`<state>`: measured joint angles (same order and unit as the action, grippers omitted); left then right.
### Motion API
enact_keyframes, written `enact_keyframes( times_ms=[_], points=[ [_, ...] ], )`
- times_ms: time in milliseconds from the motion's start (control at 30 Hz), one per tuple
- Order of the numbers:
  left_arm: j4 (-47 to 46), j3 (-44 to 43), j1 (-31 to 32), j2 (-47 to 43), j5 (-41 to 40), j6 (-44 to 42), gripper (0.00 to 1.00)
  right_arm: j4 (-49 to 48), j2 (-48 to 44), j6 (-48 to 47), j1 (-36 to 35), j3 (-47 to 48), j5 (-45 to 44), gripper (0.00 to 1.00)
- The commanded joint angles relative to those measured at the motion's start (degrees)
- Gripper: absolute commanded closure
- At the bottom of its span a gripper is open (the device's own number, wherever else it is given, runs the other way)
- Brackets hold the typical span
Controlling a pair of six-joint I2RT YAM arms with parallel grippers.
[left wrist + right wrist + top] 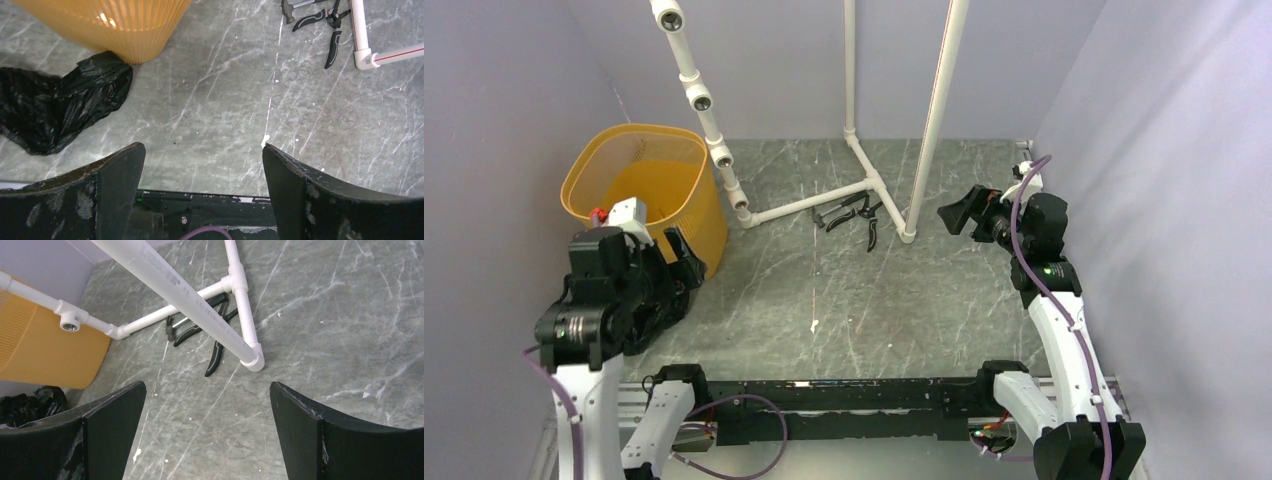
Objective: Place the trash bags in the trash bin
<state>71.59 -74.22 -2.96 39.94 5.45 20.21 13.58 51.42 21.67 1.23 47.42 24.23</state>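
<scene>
The trash bin (639, 185) is a yellow-orange wastebasket standing upright at the back left. The black trash bag (60, 107) lies crumpled on the table, touching the bin's base (115, 25). In the top view the bag (672, 300) is mostly hidden under my left arm. My left gripper (202, 146) is open and empty, held above the table to the right of the bag and apart from it. My right gripper (954, 213) is open and empty, raised at the right side. The right wrist view shows the bin (45, 350) and the bag (30, 402) far to its left.
A white PVC pipe frame (874, 185) stands at the back middle, with pliers and hand tools (864, 215) lying by its foot; they also show in the left wrist view (327, 25). Purple walls close in left, right and back. A black rail (844, 395) runs along the near edge.
</scene>
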Motion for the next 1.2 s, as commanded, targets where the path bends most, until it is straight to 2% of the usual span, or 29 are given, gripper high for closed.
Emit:
enact_keyframes(
  times_ms=[0, 233, 567, 800, 967, 1033, 1100, 1167],
  points=[
    [-9.86, 3.7, -0.05, 1.99, 3.03, -0.67, 0.07, -2.69, -0.71, 0.28, -0.14, -0.2, -1.82, 0.0],
    [-21.58, 7.59, -0.03, 7.52, -0.71, -0.51, 0.07, -2.79, -1.13, -0.05, -0.09, -0.93, -2.23, 0.0],
    [-32.84, 5.47, 0.01, 19.59, 0.8, -1.15, 0.07, -4.26, -0.59, 0.89, -0.09, -2.02, -1.66, 0.0],
    [-40.34, 8.29, -0.09, 23.88, -0.35, -0.8, 0.07, -5.06, 1.3, 1.61, -0.09, -2.0, -0.81, 0.0],
    [-40.4, 8.44, -0.07, 26.16, 2.8, -0.26, 0.07, -5.46, 2.62, 2.11, -0.09, -1.36, 1.18, 0.0],
    [-40.54, 8.81, -0.07, 26.16, 2.75, 0.07, 0.07, -7.15, 2.38, 5.97, -0.01, -0.88, 1.57, 0.0],
    [-39.95, 8.42, -0.2, 25.79, 2.57, 0.68, 0.07, -8.55, 0.93, 11.97, 0.0, -1.49, -2.02, 0.0],
    [-38.46, 8.2, -0.2, 24.88, 3.12, 1.77, 0.07, -14.18, -0.22, 11.74, -0.01, -4.14, 1.49, 0.0]
  ],
)
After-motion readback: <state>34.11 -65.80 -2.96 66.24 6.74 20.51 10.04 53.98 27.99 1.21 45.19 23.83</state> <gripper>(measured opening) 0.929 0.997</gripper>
